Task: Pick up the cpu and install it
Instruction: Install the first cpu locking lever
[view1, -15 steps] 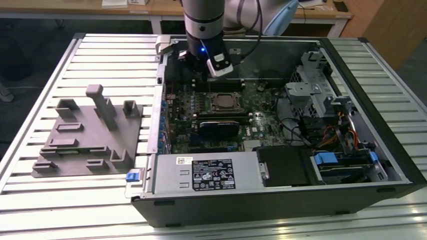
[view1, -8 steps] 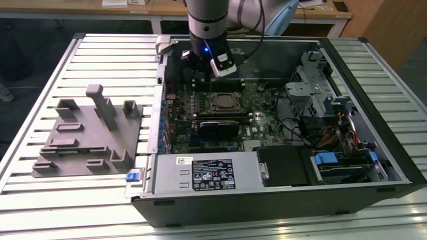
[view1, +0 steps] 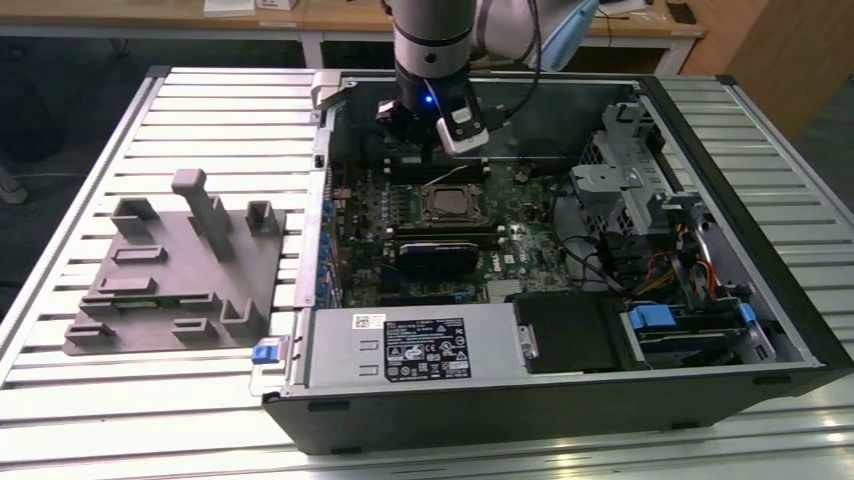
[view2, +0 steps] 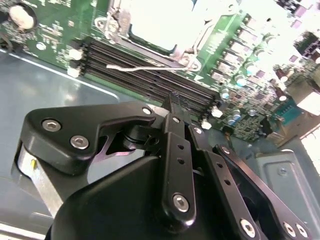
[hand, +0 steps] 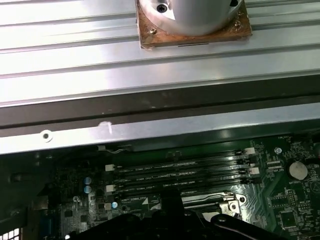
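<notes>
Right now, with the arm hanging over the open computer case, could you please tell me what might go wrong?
The black gripper hangs just above the row of black memory slots, so a small drop could strike them. The thin silver socket lever sticks out beside the silvery-white square cpu in its metal socket frame and could snag a finger. The green motherboard is crowded with small parts, leaving little margin for sideways moves.

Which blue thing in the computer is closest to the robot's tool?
The small glowing blue light on the arm just above the tool. The blue plastic tabs sit far away at the case's front corner.
</notes>
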